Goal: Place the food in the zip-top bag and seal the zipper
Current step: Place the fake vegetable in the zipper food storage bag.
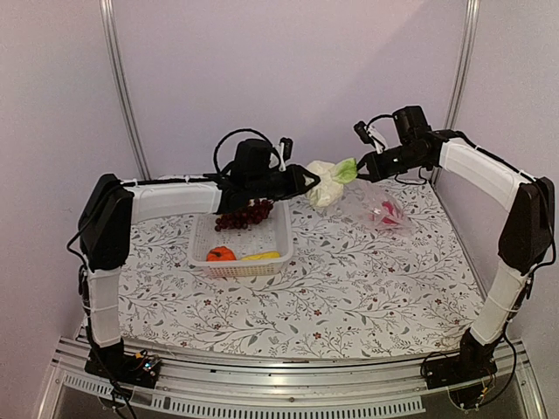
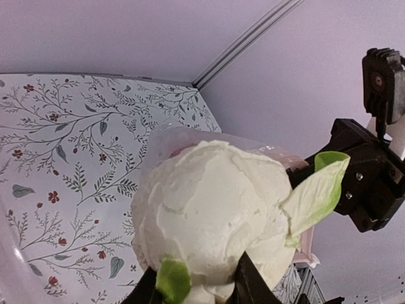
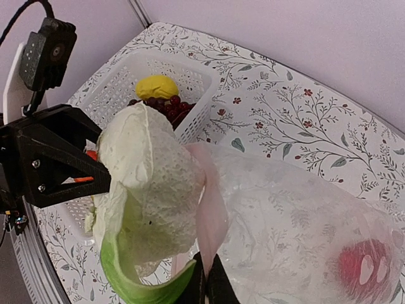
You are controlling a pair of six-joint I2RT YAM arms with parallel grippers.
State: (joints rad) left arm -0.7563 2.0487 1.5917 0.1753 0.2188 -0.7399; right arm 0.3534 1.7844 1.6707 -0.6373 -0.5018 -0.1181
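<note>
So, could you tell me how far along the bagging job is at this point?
Done: the red pepper lies inside the bag. In hand: the left gripper holds the cauliflower at the bag's mouth, which the right gripper pinches up. Left: the grapes, orange tomato and a yellow piece sit in the basket, and the zipper is not yet sealed.

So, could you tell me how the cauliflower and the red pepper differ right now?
The cauliflower is white with green leaves; the red pepper is red. The cauliflower is held in the air by the left end effector, outside the zip-top bag; the red pepper already lies inside it. In the top view the cauliflower looks the bigger. Both are food items for the bag.
</note>
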